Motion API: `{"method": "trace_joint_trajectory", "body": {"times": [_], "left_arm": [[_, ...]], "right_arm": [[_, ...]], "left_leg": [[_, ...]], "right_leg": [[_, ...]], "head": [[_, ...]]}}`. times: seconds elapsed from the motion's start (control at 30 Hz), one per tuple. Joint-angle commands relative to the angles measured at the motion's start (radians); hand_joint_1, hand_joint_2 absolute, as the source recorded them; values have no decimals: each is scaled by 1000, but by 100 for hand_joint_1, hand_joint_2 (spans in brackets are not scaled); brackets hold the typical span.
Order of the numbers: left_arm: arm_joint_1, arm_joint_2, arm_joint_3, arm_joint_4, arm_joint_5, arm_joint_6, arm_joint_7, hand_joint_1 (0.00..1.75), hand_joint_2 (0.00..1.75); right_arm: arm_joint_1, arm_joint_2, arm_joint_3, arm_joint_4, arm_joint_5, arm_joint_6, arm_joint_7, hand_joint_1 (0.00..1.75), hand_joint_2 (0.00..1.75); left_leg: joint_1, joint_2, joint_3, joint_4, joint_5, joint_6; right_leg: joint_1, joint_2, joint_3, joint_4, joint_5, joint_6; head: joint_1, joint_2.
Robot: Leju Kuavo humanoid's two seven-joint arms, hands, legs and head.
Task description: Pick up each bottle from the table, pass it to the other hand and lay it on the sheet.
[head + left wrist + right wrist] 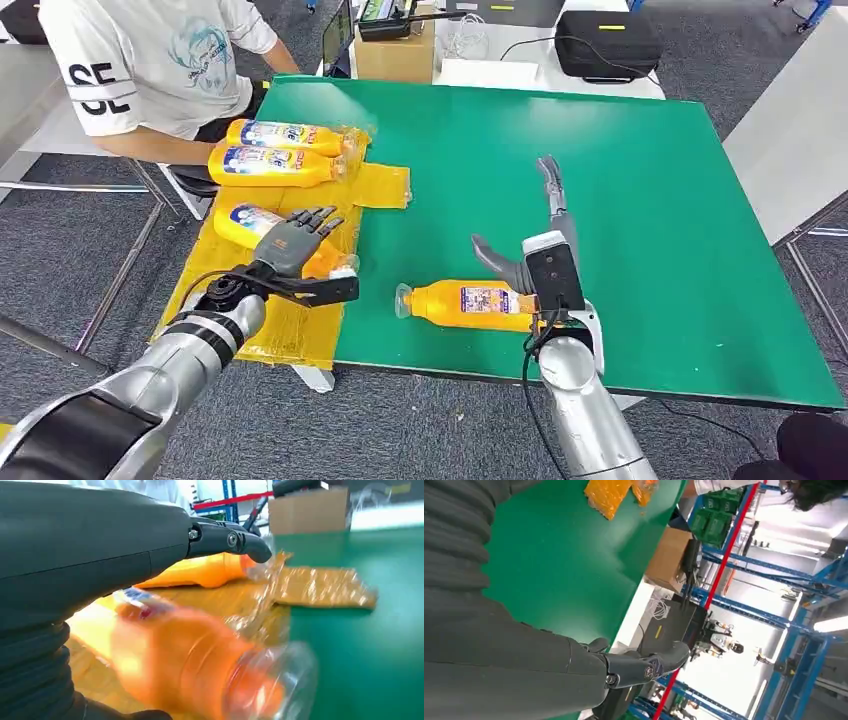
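Observation:
An orange bottle (465,304) lies on its side on the green table (640,180), cap toward the yellow sheet (290,330). My right hand (540,240) hovers at its base end, fingers stretched out and thumb apart, holding nothing. On the sheet lie two bottles side by side at the far end (285,135) (270,167) and a third (240,222) nearer me. My left hand (295,250) is spread over that third bottle, fingers straight. In the left wrist view this bottle (190,665) is blurred just below the hand (100,545). The right wrist view has my right hand (524,665) above bare table.
A person in a white T-shirt (150,60) sits at the table's far left corner, close to the sheet. A cardboard box (395,55) and a black case (605,40) stand beyond the table's far edge. The table's near edge runs just in front of my right wrist.

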Motion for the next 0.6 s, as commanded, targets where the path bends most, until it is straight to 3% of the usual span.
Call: {"method": "trace_joint_trajectory", "body": {"times": [0.03,0.1,0.13,0.37,0.4,0.6], "left_arm": [[30,-2,129,-59,206,-41,-141,0,175],[46,-2,155,-83,264,-70,-167,0,175],[62,3,170,-110,308,-91,-187,0,175],[225,10,318,-347,682,-291,-294,0,175],[257,-8,374,-391,809,-388,-314,0,175],[323,-39,410,-501,986,-487,-278,0,175]], "right_arm": [[-53,-34,10,97,1,16,13,0,175],[-57,-36,9,109,4,16,22,0,175],[-59,-40,11,118,4,20,25,0,0],[-81,-82,64,226,105,71,118,0,0],[-85,-97,93,255,160,84,156,0,0],[-65,-111,110,302,230,97,194,0,0]], "left_leg": [[1,2,6,0,-2,-1],[1,2,3,0,-1,-1],[1,2,5,0,-2,-1],[1,4,6,-1,-2,-1],[1,4,9,-1,-4,-1],[2,2,8,0,-4,-1]], "right_leg": [[1,1,5,-1,-2,-2],[1,1,3,-1,-1,-1],[1,1,5,0,-1,-2],[1,3,5,-2,-1,-1],[2,3,9,-2,-2,-2],[2,1,8,-2,-3,-2]], "head": [[0,0],[0,0],[0,0],[0,0],[0,0],[0,0]]}}
